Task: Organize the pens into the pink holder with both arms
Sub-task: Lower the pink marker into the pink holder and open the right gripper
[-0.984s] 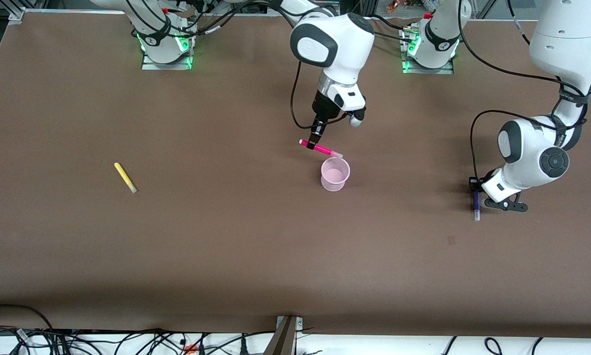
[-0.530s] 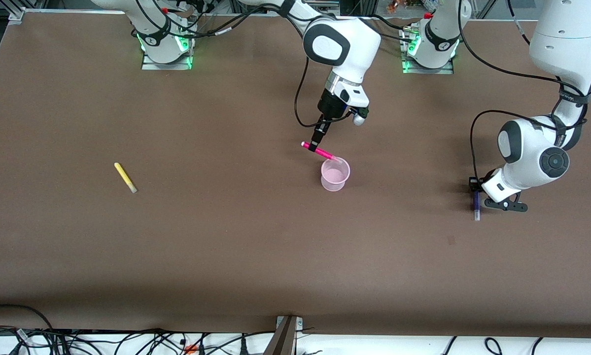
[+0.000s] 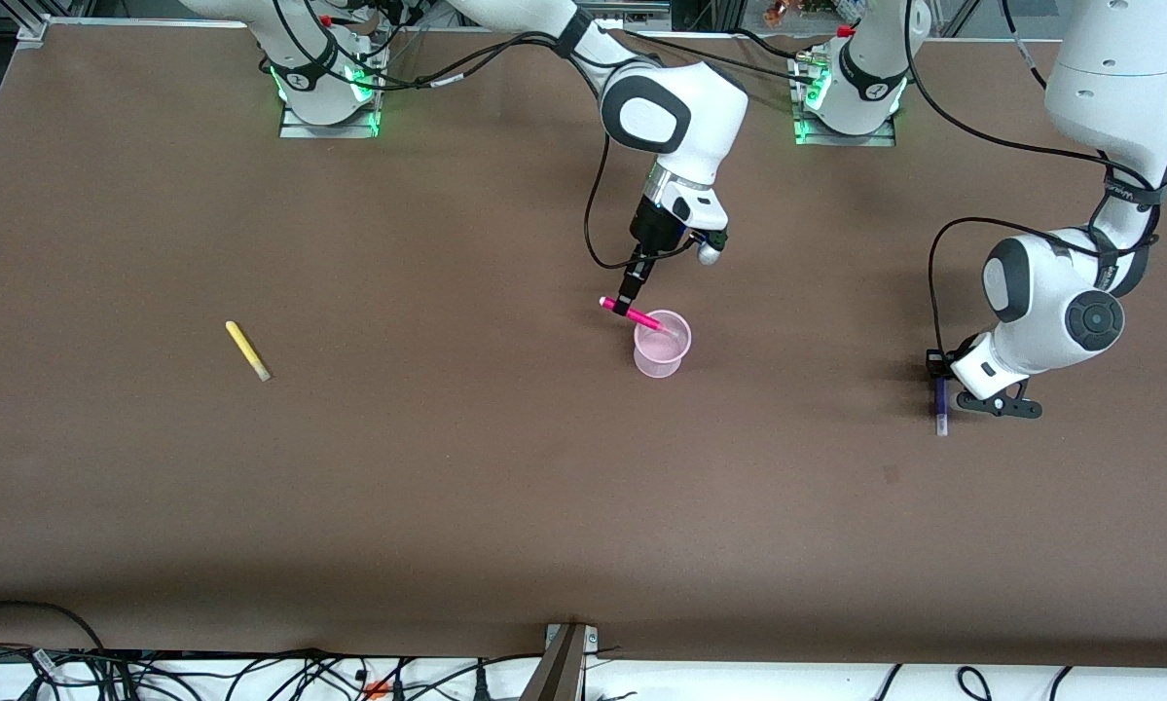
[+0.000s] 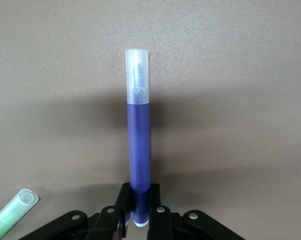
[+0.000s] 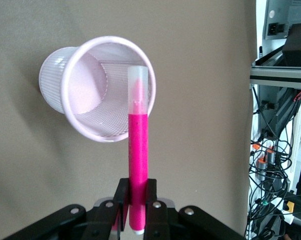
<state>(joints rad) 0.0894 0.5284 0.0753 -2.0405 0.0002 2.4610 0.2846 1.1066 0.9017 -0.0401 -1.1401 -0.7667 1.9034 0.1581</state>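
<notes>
Pink holder: translucent cup (image 3: 662, 347) standing upright near the middle of the brown table (image 3: 447, 487); in the right wrist view (image 5: 98, 87) its open mouth and ribbed wall show.
Right gripper: (image 3: 625, 304) hangs over the table just beside the holder's rim, fingers clenched on the magenta pen.
Magenta pen: (image 3: 634, 315) tilted, its pale capped end reaching over the holder's rim; in the right wrist view (image 5: 138, 165) the cap lies across the mouth of the cup.
Left gripper: (image 3: 936, 368) low at the table toward the left arm's end, fingers clamped on one end of the purple pen.
Purple pen: (image 3: 940, 401) on or just above the table, which one cannot tell, its pale cap pointing toward the front camera; in the left wrist view (image 4: 139, 160) it runs straight out from the fingers.
Green pen: (image 4: 10, 215) one end shows in the left wrist view only, lying near the purple pen.
Yellow pen: (image 3: 247, 350) lying flat toward the right arm's end, well apart from the holder.
</notes>
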